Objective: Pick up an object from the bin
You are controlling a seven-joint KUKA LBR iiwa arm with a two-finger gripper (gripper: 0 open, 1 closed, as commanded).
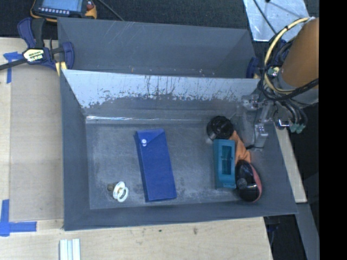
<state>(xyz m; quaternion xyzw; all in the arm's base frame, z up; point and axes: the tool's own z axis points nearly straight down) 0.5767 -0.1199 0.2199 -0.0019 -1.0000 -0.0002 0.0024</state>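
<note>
My gripper (pixel 261 128) hangs at the bin's right side, above the sloping right wall. Just left of it lies a black round knob-like thing (pixel 219 127). Below the knob a teal-blue oblong block (pixel 224 163) lies lengthwise, with an orange piece (pixel 241 148) wedged along its right side, close under the gripper. A black and red rounded thing (pixel 248 182) lies at the block's lower right end. Nothing shows held in the gripper.
A flat dark-blue box (pixel 156 164) lies in the middle of the bin floor. A small white ring-shaped thing (pixel 119 192) rests near the front left corner. Bare floor stretches between the box and the teal block.
</note>
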